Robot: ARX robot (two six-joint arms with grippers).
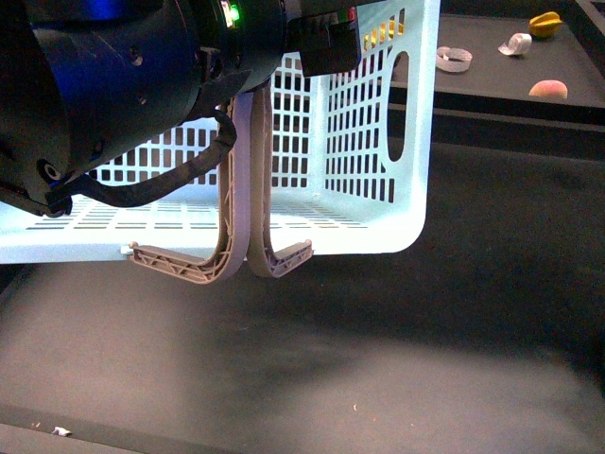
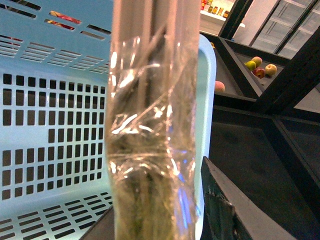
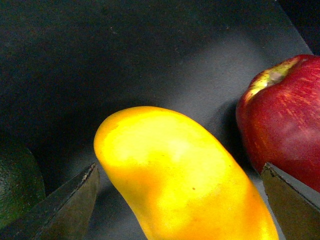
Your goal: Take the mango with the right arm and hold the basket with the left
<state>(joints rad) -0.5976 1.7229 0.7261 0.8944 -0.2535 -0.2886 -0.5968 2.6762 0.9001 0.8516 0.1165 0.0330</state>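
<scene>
Right wrist view: the right tool (image 3: 178, 167) open, its fingers (image 3: 65, 210) flanking the mango (image 3: 175, 185) on the surface (image 3: 125, 60); grasping appears in hand, and closing should come next. Front view: basket (image 1: 378, 142) at 12 o'clock, no fruit visible inside; the left tool (image 2: 150, 170) clamps its taped handle (image 2: 150, 90).
</scene>
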